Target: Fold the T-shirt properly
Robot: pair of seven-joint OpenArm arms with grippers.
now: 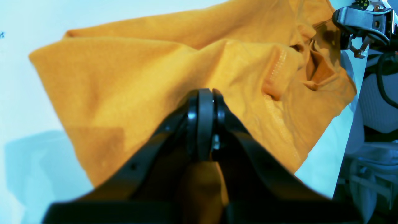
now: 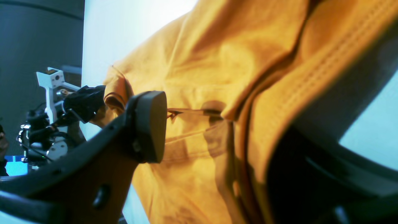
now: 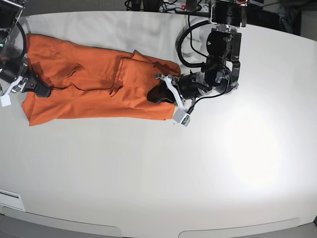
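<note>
The orange T-shirt [image 3: 84,84] lies stretched out lengthwise at the table's far left, with a flap folded over near its middle. At the shirt's right end my left gripper [image 3: 157,93] is shut on the cloth. In the left wrist view the creases of the T-shirt [image 1: 124,77] run to the closed tips of the left gripper [image 1: 205,96]. My right gripper [image 3: 37,89] is at the shirt's left end. It stands open, and a stitched hem of the T-shirt [image 2: 217,62] passes between the fingers of the right gripper [image 2: 224,130], draped over one of them.
The white table [image 3: 173,173] extends toward the front and right of the shirt. The left arm's body and cables [image 3: 220,54] stand at the back centre. A table edge and dark floor show past the cloth [image 2: 40,37].
</note>
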